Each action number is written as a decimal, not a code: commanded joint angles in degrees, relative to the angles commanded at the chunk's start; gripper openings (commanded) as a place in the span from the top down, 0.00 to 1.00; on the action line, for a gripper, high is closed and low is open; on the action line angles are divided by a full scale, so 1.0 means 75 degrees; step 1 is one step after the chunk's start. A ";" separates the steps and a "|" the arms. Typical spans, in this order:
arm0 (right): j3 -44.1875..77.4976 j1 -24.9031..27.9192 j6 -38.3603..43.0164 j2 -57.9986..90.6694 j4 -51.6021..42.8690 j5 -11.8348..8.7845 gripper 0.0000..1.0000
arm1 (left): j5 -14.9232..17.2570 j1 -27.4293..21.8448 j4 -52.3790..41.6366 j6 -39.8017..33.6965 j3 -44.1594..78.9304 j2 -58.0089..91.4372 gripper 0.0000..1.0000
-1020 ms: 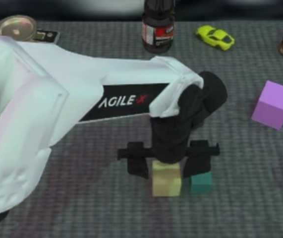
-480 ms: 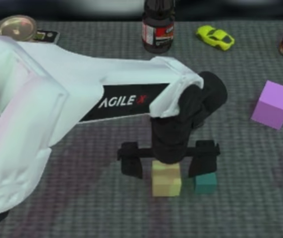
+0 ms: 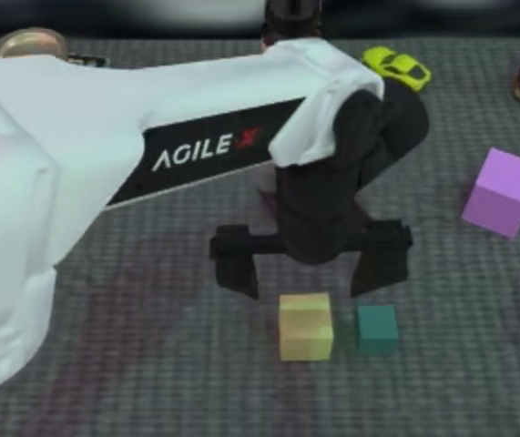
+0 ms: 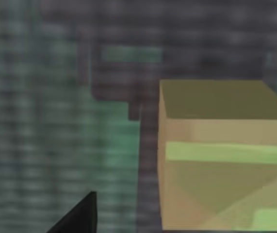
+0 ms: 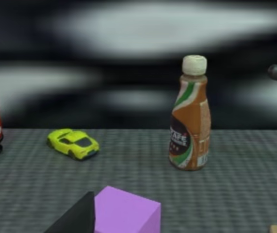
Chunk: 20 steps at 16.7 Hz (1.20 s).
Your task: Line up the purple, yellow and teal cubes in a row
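Just past my left claw [image 3: 306, 269], whose fingers are spread and empty, sits the yellow cube [image 3: 305, 326]. Beside it stands the teal cube [image 3: 376, 329]; the purple cube [image 3: 504, 192] lies well apart.

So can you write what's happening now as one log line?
left gripper: open, above yellow cube | teal cube: beside yellow | purple cube: apart, right | right arm: unseen in top view

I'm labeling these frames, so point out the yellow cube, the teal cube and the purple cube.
yellow cube [image 3: 306, 326], top view, top face.
teal cube [image 3: 376, 329], top view, top face.
purple cube [image 3: 504, 192], top view, front face.
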 joint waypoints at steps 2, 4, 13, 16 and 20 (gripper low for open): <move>0.0000 0.0000 0.0000 0.0000 0.0000 0.0000 0.00 | -0.0012 0.0030 -0.0247 -0.0006 0.0186 -0.0095 0.00; 0.0000 0.0000 0.0000 0.0000 0.0000 0.0000 0.00 | -0.0012 0.0032 -0.0257 -0.0006 0.0194 -0.0100 0.00; 0.1622 0.0135 -0.0841 0.1629 -0.1114 -0.0036 0.00 | -0.0034 0.0800 0.0781 0.0436 -0.1247 -0.1705 0.00; 0.3377 0.0228 -0.1669 0.3477 -0.2229 -0.0032 0.00 | -0.0042 0.1560 0.1723 0.0991 -0.2728 -0.3408 0.00; 0.6239 0.0370 -0.3010 0.6887 -0.4065 -0.0002 0.00 | -0.0049 0.2739 0.3222 0.2033 -0.5167 -0.6208 0.00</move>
